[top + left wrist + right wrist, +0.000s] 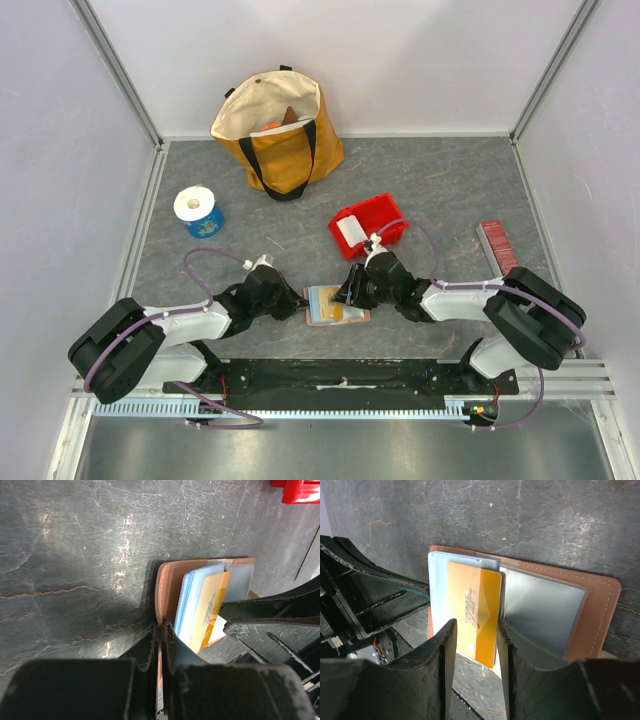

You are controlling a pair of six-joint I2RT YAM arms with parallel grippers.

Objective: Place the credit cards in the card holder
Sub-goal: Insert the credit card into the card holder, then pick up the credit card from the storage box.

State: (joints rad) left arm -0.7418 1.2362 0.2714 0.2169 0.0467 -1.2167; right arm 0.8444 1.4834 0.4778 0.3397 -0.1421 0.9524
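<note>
"Looking at the card holder [600, 605], where does it lie?"

"Open and flat on the grey table [450, 190], between the two grippers and not far from the arms' bases. The left gripper [161, 627] is at its left end, and the right gripper [476, 630] reaches in from the right."

"What is the left gripper doing?"

"Its fingers are pressed together on the holder's tan leather edge. A strip of leather shows between them."

"And the right one?"

"Its fingers [445, 650] stand apart, one along each long side of the yellow card [475, 595]. Whether they press on its edges I cannot tell."

"Which way does the holder run?"

"In the right wrist view its long axis goes across the picture, dropping a little toward the right. The left half carries the cards and the right half a clear plastic window [545, 615]."

"And the yellow card?"

"It lies on the left half, over a light blue card [437, 585]. Its long axis is crosswise to the holder's and points back at the right gripper. Its near short end stays within the holder's near edge, between the fingers. Its far end stops short of the holder's far edge."

"Anything else close by?"

"A red bin [390, 212] stands on the table, close behind the right wrist in the top view."
</note>
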